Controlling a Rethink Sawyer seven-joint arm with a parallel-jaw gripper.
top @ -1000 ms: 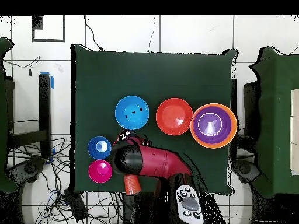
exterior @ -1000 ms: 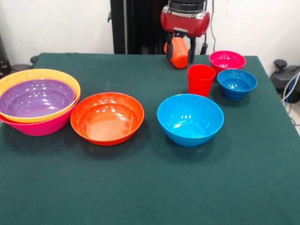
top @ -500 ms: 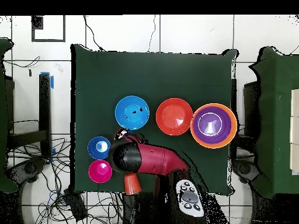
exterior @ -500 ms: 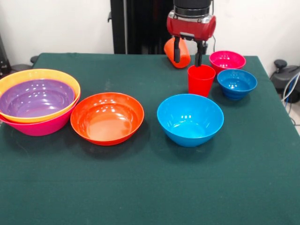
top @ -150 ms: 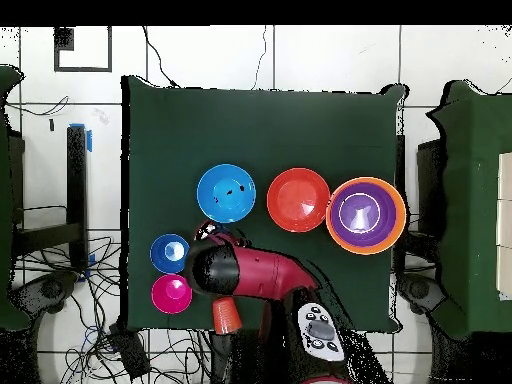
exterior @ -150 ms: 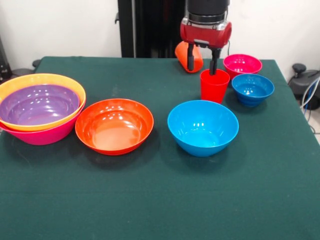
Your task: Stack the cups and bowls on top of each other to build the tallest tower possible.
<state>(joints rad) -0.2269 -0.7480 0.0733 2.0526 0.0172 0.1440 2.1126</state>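
My gripper [exterior @ -150 ms: 202,64] is open with nothing between its fingers. It hangs over the far left side of the upright red cup [exterior @ -150 ms: 214,86], and one fingertip [exterior @ -150 ms: 214,67] reaches the cup's rim. The orange cup [exterior @ -150 ms: 182,52] lies on its side just behind the gripper, also seen as orange cup [top @ -150 ms: 227,314] near the table's edge. At the left stands the tower [exterior @ -150 ms: 41,134]: a big pink bowl holding a yellow-orange bowl [exterior @ -150 ms: 35,80] and a purple bowl [exterior @ -150 ms: 37,104]. In the overhead view the arm hides the red cup.
A red-orange bowl [exterior @ -150 ms: 114,125] and a medium blue bowl [exterior @ -150 ms: 202,127] stand side by side mid-table. A small blue bowl [exterior @ -150 ms: 252,88] and a small magenta bowl [exterior @ -150 ms: 242,64] sit right of the red cup. A grey device [top @ -150 ms: 316,335] shows on the arm.
My gripper has moved away from the orange cup, which still lies on the table. It has moved right, over the red cup.
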